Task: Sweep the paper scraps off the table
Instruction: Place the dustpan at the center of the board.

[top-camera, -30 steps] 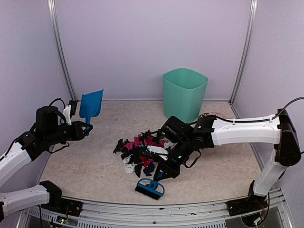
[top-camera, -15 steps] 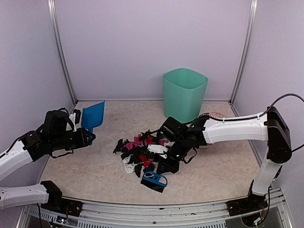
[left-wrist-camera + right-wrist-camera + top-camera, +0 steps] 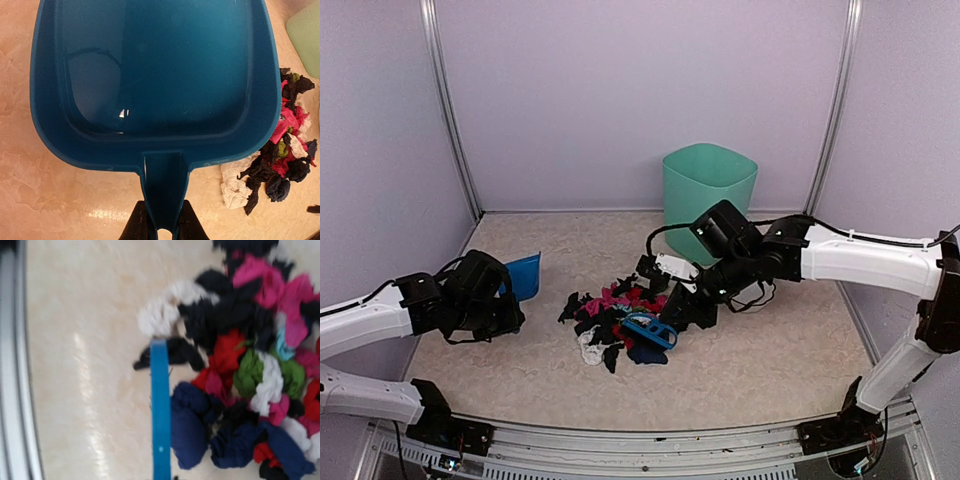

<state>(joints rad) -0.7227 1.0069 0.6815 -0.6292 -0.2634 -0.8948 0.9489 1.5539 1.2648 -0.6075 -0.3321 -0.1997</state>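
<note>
The right wrist view is blurry. The fingers of the right gripper [image 3: 682,315] are cut off at the bottom edge there, and only the handle of the blue brush [image 3: 160,410] shows. From above, that gripper is dark like the black scraps and hard to pick out, but it is closed on the brush's end. The left gripper [image 3: 162,225] squeezes the handle of the blue dustpan [image 3: 155,75], held well left of the green bin [image 3: 708,200]. The paper scraps [image 3: 610,320] lie in one heap on the table [image 3: 770,350], in front of the bin and a bit left. They are small crumpled bits: black, pink, red, white, green, dark blue. The brush is over the heap's front part.
</note>
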